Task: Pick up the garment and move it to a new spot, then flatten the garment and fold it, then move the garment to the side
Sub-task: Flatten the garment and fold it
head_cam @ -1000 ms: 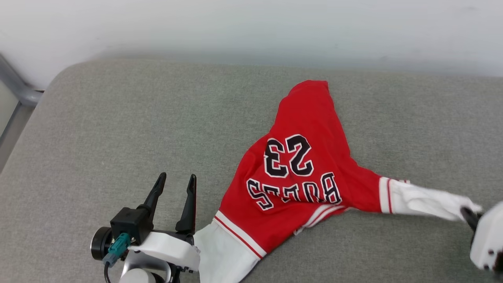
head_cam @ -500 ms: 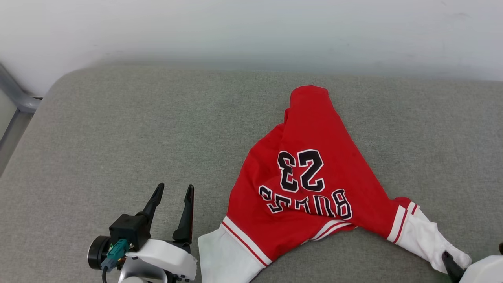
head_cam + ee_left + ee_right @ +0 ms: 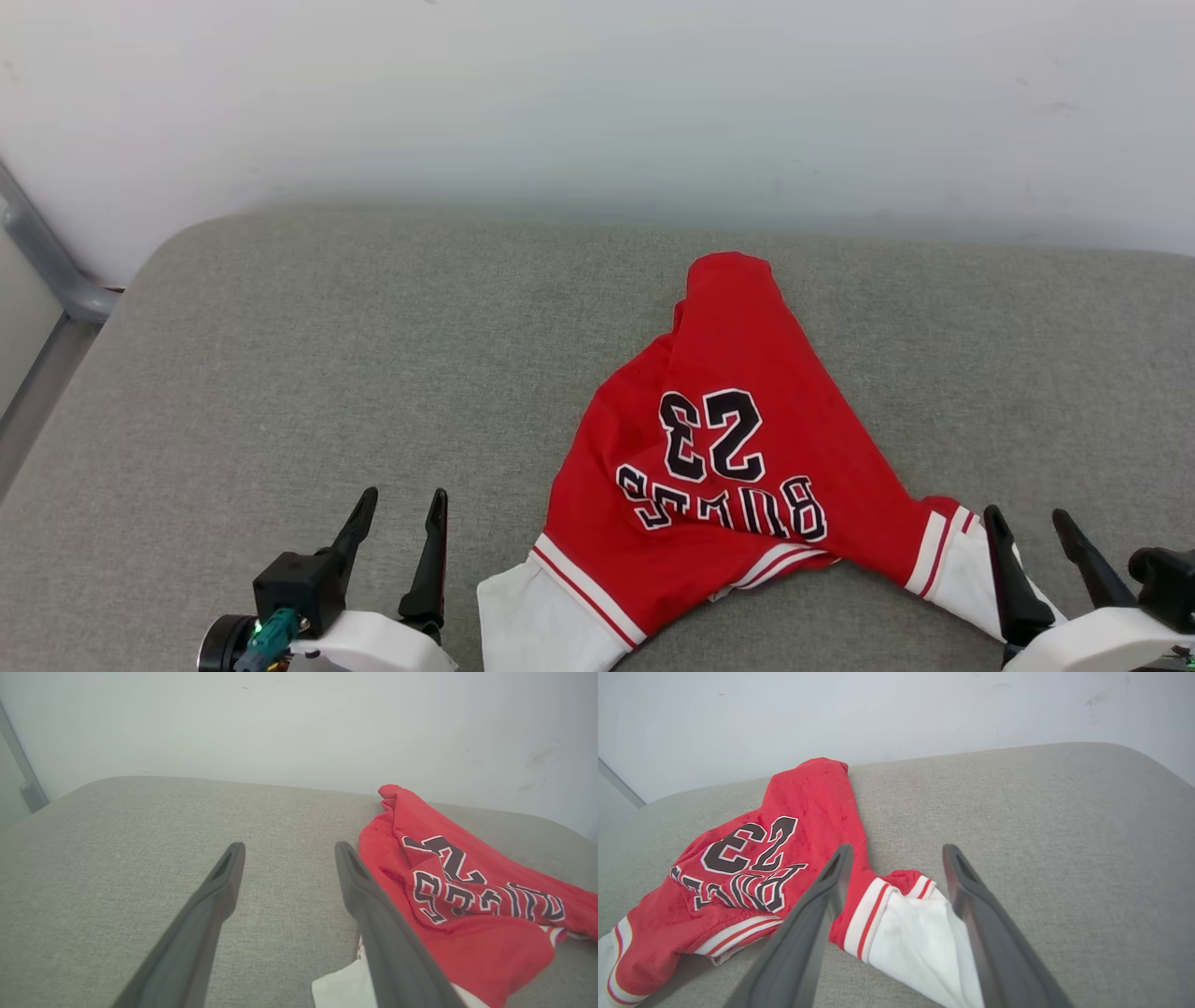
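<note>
The garment (image 3: 719, 448), a red jersey with black "BULLS 23" lettering upside down to me, lies crumpled on the grey cushion (image 3: 280, 373), its white sleeves spread toward the near edge. My left gripper (image 3: 403, 499) stands open and empty just left of the near white sleeve (image 3: 532, 625). My right gripper (image 3: 1027, 518) is open over the other white sleeve (image 3: 957, 574). In the right wrist view the fingers of that gripper (image 3: 897, 849) straddle the sleeve (image 3: 915, 924) without closing on it. The left wrist view has the left gripper (image 3: 289, 847) open over bare cushion, the garment (image 3: 467, 896) to its right.
A pale wall (image 3: 597, 103) rises right behind the cushion's far edge. A grey metal frame (image 3: 47, 261) stands off the cushion's rounded left corner. Bare cushion stretches left of the garment and to its far right.
My right gripper has opened and let go of the white sleeve, which now lies slack on the cushion. The camera has shifted, so the whole scene sits lower in view.
</note>
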Tool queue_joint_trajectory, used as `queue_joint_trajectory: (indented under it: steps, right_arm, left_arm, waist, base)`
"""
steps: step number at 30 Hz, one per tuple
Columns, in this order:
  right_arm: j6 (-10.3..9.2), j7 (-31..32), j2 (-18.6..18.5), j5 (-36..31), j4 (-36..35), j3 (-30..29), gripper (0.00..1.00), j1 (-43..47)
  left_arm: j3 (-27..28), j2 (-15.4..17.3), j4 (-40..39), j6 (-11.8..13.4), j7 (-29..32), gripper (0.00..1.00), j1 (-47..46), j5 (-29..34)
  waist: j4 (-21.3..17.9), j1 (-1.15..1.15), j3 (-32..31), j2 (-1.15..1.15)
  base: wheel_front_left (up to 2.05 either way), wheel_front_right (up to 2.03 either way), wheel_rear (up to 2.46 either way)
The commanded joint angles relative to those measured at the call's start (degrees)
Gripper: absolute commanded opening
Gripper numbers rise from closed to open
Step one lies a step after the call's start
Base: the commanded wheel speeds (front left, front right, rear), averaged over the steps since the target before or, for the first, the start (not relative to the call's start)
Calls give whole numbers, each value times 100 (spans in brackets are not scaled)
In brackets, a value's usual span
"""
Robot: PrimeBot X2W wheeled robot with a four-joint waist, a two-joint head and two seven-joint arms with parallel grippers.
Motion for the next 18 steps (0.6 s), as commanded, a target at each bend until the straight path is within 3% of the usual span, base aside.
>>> queue_joint_trajectory:
  steps: [1, 6, 11, 18]
  right_arm:
    - [-2, -65, -18, -30, -68, 66, 100, 71]
    - [-2, -368, 39, -240, -448, 446, 100, 249]
    - [-2, -367, 114, -298, -746, 596, 100, 365]
    - [-2, -187, 180, -272, -990, 633, 100, 419]
  left_arm:
    - [23, 28, -29, 31, 13, 100, 60, -17]
    - [20, 103, -114, 61, 117, 100, 165, -26]
    - [-135, 227, -141, -86, 517, 100, 223, -91]
    - [-778, 595, -226, -386, 2712, 100, 201, -384]
  waist:
    - [-31, 1, -63, 0]
    - [-85, 1, -142, 0]
    - [-174, 1, -155, 0]
    - [-321, 1, -82, 0]
  base:
    - [0, 0, 0]
    - [0, 0, 0]
    - [0, 0, 0]
    - [0, 0, 0]
